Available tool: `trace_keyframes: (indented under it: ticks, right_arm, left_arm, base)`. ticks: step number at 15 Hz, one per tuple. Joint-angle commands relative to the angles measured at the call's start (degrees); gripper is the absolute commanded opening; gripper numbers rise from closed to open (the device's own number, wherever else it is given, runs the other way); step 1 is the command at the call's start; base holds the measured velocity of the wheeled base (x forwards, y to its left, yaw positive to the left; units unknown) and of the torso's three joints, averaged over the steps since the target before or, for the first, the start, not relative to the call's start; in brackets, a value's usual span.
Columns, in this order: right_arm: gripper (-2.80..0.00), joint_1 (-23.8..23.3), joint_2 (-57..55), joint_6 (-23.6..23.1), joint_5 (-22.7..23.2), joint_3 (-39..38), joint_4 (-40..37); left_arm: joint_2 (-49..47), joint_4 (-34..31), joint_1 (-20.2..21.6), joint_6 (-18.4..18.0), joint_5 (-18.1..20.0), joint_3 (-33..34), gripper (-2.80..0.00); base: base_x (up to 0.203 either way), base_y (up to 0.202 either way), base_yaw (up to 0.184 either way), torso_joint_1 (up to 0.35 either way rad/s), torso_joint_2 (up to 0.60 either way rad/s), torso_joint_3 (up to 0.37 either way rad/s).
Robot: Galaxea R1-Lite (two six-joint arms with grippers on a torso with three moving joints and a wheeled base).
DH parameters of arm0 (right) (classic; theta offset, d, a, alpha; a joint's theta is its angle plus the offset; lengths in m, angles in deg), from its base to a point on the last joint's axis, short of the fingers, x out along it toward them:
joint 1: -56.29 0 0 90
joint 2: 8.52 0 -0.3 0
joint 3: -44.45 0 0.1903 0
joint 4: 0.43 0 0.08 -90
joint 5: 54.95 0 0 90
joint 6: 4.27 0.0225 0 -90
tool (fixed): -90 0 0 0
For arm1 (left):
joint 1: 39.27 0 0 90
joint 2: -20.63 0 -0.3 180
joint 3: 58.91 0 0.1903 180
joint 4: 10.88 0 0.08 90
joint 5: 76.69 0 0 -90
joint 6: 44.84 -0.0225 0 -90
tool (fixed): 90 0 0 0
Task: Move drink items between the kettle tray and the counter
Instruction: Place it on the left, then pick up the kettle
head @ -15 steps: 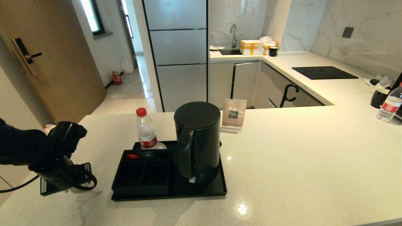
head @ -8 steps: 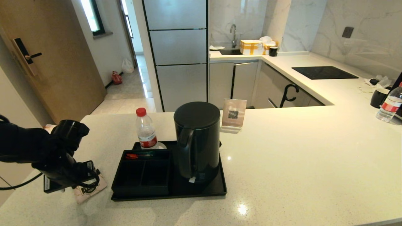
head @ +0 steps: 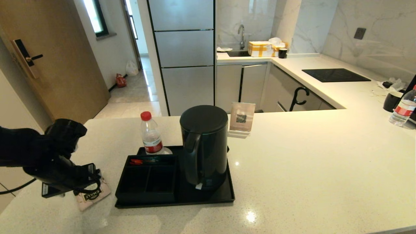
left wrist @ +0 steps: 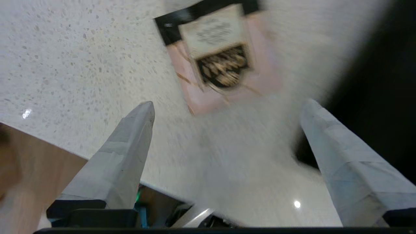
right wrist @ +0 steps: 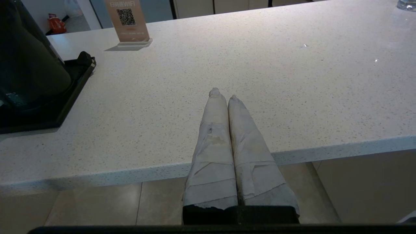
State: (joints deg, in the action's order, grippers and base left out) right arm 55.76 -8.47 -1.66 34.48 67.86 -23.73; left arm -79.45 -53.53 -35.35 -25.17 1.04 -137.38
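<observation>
Counter [head: 292,162], left pincer [left wrist: 227,107] spread above sachet [left wrist: 224,65]

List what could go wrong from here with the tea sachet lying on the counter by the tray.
1. The tea sachet lies flat on the counter, partly under the open left end effector; a careless retreat might drag it.
2. It sits near the counter's front-left edge, so a nudge might push it off.
3. The tray is close beside it; the arm could bump the tray or the kettle.
</observation>
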Motion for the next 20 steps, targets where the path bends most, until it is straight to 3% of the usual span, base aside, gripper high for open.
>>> trace_keyframes:
  ticks: [1,5,6,7,11,16,20]
  right_arm:
    - [-2.80,0.0,0.0,0.0,0.0,0.0,0.0]
    - [-2.80,0.0,0.0,0.0,0.0,0.0,0.0]
    - [-2.80,0.0,0.0,0.0,0.0,0.0,0.0]
    - [-2.80,0.0,0.0,0.0,0.0,0.0,0.0]
    - [-2.80,0.0,0.0,0.0,0.0,0.0,0.0]
    - [-2.80,0.0,0.0,0.0,0.0,0.0,0.0]
    - [-2.80,0.0,0.0,0.0,0.0,0.0,0.0]
  left_arm:
    - [16.2,-3.4,-0.9,-1.1,2.8,-0.3,0.00]
    - [43.0,-19.7,-2.1,-3.4,10.4,-4.3,0.00]
    - [47.9,-23.9,-2.3,-3.7,11.6,-5.0,-1.27]
    - [51.9,-27.9,-2.4,-4.1,12.5,-5.7,-2.80]
    - [64.2,-41.8,-2.6,-5.9,14.1,-9.1,-2.80]
    - [75.7,-61.9,-2.2,-6.4,14.4,-24.8,-2.80]
    - [81.4,-67.9,-1.6,-5.9,13.0,-37.6,-2.80]
  base:
    - [0.000,0.000,0.000,0.000,0.00,0.000]
    - [0.000,0.000,0.000,0.000,0.00,0.000]
    - [0.000,0.000,0.000,0.000,0.00,0.000]
    - [0.000,0.000,0.000,0.000,0.00,0.000]
    - [0.000,0.000,0.000,0.000,0.00,0.000]
    - [0.000,0.000,0.000,0.000,0.00,0.000]
    - [0.000,0.000,0.000,0.000,0.00,0.000]
